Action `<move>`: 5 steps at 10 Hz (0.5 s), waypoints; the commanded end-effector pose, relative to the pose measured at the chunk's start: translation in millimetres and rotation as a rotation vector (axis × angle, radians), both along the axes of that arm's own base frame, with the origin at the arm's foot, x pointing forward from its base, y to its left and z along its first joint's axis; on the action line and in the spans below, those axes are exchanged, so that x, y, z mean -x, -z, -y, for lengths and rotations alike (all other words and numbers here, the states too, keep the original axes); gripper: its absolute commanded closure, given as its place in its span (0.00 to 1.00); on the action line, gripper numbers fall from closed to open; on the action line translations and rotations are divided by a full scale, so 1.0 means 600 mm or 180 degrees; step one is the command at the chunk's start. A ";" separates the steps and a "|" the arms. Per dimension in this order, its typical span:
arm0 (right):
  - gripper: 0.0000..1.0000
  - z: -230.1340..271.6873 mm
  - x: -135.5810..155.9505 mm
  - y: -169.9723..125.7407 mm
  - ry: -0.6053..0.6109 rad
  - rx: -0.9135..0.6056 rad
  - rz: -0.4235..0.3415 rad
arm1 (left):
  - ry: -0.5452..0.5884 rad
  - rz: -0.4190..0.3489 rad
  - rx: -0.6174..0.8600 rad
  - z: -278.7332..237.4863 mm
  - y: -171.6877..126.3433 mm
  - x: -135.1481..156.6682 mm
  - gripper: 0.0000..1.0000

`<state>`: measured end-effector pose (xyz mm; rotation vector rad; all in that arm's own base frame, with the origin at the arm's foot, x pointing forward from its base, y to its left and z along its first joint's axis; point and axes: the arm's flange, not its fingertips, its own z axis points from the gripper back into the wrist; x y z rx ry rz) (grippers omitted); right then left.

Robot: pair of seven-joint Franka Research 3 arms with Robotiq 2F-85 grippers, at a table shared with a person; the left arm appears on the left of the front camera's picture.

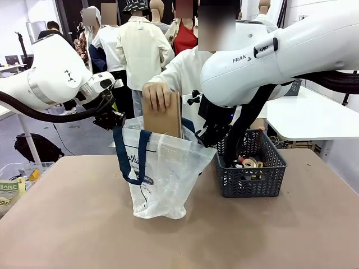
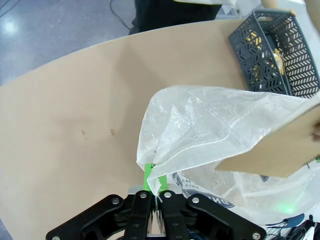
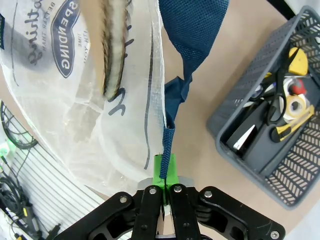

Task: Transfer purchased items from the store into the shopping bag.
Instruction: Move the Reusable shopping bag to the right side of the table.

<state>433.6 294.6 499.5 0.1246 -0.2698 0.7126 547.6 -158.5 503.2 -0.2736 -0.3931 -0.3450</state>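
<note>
The shopping bag point(image 1: 162, 174), translucent white with navy straps, stands mid-table with its mouth held wide. My left gripper point(image 1: 115, 120) is shut on its left rim. My right gripper point(image 1: 205, 137) is shut on its right rim. A person's hand point(image 1: 157, 95) holds a flat brown cardboard item point(image 1: 164, 117) partly inside the mouth. In the left wrist view my left gripper point(image 2: 156, 192) pinches the crinkly bag point(image 2: 210, 125), with the cardboard point(image 2: 280, 145) at right. In the right wrist view my right gripper point(image 3: 165, 182) clamps the bag point(image 3: 65, 100) at its navy strap point(image 3: 192, 25).
A dark grey lattice basket point(image 1: 249, 168) with tape rolls and scissors stands right of the bag, close to my right arm. A clear box point(image 1: 17, 179) of packets sits at the table's left edge. Bare tabletop lies in front of the bag.
</note>
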 end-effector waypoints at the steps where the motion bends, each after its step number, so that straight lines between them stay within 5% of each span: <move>1: 1.00 0.007 0.003 0.003 0.0040 -0.0017 -0.0026 | -0.0036 -0.0015 0.0000 -0.007 -0.004 0.001 1.00; 5: 1.00 0.007 0.003 0.003 0.0040 -0.0017 -0.0026 | -0.0036 -0.0015 0.0000 -0.007 -0.004 0.001 1.00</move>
